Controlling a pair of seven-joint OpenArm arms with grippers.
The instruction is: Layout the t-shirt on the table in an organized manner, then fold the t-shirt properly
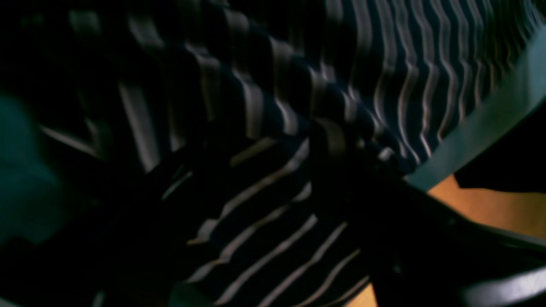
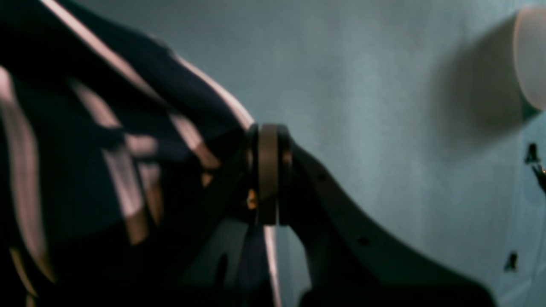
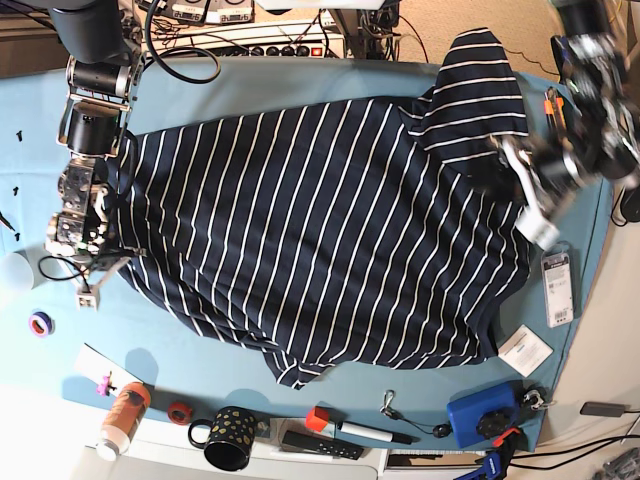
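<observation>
In the left wrist view the t-shirt [image 1: 264, 128] fills nearly the whole picture, dark and blurred, with a strip of teal worktop [image 1: 490, 119] at the right; whether the left hand is grasping cannot be told here. In the right wrist view the right hand [image 2: 268, 175] is clenched on a fold of the striped t-shirt [image 2: 106, 140], lifted above the worktop [image 2: 362, 85]. In the base view the t-shirt [image 3: 320, 230] lies spread across the middle of the worktop [image 3: 230, 350], one sleeve at the far right. The right hand [image 3: 100, 270] is at the shirt's left edge, the left hand [image 3: 525, 190] at its right edge, blurred. A spotted mug [image 3: 228, 438] stands upright along the near edge, its contents not visible.
</observation>
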